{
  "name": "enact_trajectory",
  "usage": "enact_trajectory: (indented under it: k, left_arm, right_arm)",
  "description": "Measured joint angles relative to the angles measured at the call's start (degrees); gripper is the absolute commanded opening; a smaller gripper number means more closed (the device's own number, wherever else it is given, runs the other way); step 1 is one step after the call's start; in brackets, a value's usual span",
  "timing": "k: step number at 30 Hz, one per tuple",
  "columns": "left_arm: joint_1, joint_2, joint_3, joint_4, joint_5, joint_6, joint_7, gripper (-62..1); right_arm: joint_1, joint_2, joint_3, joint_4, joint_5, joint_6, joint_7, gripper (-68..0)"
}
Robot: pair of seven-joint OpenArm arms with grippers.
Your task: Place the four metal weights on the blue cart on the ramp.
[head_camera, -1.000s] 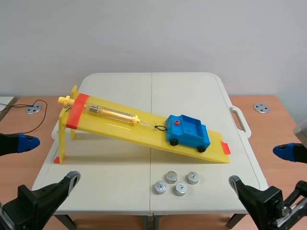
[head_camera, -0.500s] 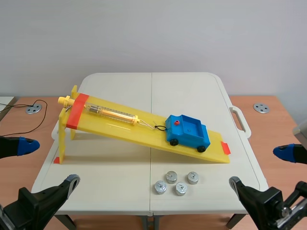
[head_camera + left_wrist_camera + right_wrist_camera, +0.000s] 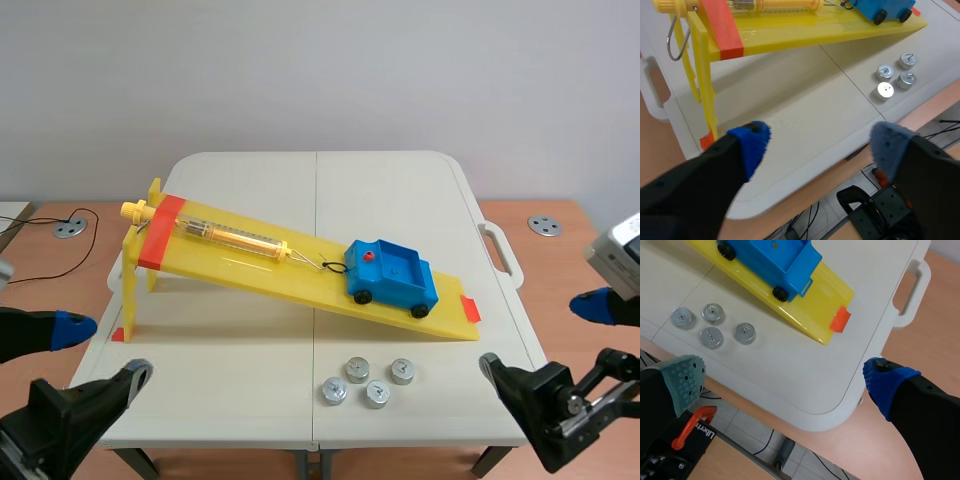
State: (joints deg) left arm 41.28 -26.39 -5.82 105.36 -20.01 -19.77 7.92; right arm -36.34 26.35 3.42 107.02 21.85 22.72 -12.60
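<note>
Four metal weights ahead of released right pincer, left pincer closing

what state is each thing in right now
ramp, propped up at one end
blue cart, low on the ramp, bed empty
four metal weights, upright on the table, none loaded
left jaws, closing, empty
right jaws, open, empty

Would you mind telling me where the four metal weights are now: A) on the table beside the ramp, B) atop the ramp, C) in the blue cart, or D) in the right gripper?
A: the four metal weights sit clustered on the table below the ramp.
</note>
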Motion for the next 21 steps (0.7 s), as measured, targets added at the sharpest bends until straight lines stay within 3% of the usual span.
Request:
enact_trajectory:
  k: [4,10,15,21]
  left_arm:
    - [-0.2,2.6,0.0,0.0,0.0,0.0,1.9,-40.6]
    - [-1.2,6.5,0.0,0.0,0.0,0.0,5.6,-57.5]
    - [-1.1,8.5,0.0,0.0,0.0,0.0,5.6,-58.2]
    - [-1.1,9.1,0.0,0.0,0.0,0.0,5.6,-58.2]
  right_arm:
    - [2.1,-0.1,-3.5,0.0,0.0,0.0,-0.5,-7.4]
    - [5.7,-2.9,-7.7,-2.0,0.0,0.0,-1.9,-20.8]
    - [8.2,-5.1,-10.3,-6.3,-0.1,0.9,-2.8,-29.8]
    - [11.8,-7.9,-13.2,-9.5,-2.5,2.4,-4.0,-31.1]
